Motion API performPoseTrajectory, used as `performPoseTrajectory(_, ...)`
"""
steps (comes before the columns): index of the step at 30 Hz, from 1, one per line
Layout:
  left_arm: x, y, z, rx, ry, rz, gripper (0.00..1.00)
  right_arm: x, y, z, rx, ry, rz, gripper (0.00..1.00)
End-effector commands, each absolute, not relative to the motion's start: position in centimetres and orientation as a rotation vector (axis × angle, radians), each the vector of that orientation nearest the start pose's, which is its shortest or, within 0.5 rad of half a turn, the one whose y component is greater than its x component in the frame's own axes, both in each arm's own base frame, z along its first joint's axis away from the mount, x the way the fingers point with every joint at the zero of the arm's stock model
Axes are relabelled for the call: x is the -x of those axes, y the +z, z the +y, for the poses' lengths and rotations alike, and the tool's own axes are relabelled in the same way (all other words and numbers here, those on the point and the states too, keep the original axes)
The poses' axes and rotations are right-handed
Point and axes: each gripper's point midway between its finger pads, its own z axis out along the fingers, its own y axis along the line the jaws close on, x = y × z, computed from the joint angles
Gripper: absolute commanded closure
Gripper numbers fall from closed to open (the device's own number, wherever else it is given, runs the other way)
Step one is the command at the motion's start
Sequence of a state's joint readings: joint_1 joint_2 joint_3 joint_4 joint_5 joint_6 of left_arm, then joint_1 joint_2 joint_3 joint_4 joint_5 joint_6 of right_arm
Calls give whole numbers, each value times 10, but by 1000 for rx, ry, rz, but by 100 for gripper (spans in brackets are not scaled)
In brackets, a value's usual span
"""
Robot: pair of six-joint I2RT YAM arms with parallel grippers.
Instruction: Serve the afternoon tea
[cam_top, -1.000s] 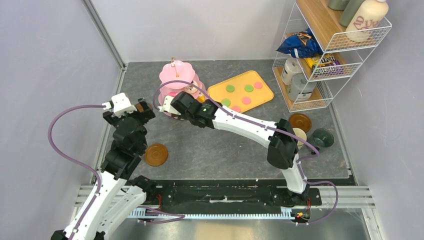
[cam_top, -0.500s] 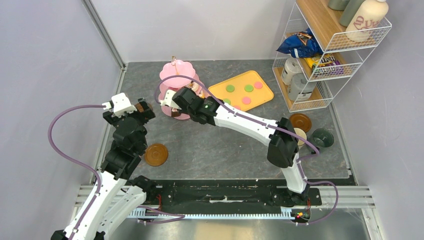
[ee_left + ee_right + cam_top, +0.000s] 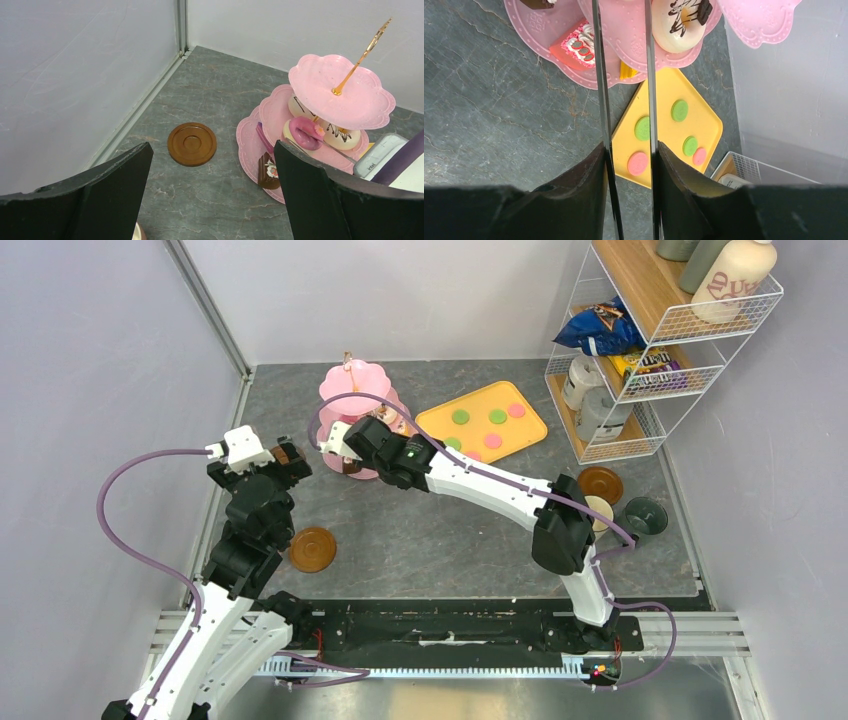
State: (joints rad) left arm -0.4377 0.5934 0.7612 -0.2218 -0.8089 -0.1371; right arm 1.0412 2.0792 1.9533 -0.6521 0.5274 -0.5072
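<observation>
1. The pink three-tier stand [image 3: 355,388] sits at the far end of the table, with a gold handle rising from its top tier.
2. The right gripper [image 3: 343,458] hovers over the stand's middle tier. Its thin fingers are parted and the pink donut is between them.
3. A chocolate cake wedge [image 3: 268,170] lies on the bottom tier's near rim, just beside that gripper. A pink-red wedge [image 3: 580,46] also lies on the bottom tier.
4. A pink donut [image 3: 305,134] and a white drizzled donut [image 3: 676,27] rest on the middle tier.
5. The left gripper [image 3: 212,150] hangs to the left of the stand, jaws spread wide and empty.
6. One brown saucer [image 3: 192,144] lies on the table just left of the stand. Another saucer [image 3: 312,549] lies well nearer the arm bases.
7. Right of the stand, touching its bottom rim, a yellow tray [image 3: 704,125] holds green macarons [image 3: 679,110] and pink macarons [image 3: 637,163].
8. Far right of the stand sit a third saucer [image 3: 600,483] and a dark mug [image 3: 643,515].
</observation>
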Motion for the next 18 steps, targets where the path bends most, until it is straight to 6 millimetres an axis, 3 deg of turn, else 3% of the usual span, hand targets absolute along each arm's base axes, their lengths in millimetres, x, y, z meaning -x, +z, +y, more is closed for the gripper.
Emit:
performPoseTrajectory(1,-262,318,14,424,167,1520,0,-364,201,405,1341,-333,1754,55)
performPoseTrajectory(9,-262,317,14,421,167,1523,0,-358,219,401,1323,-301,1750,49)
performPoseTrajectory(18,-263,317,13,419,166,1524,0,-336,243,388,1299,-211,1760,46)
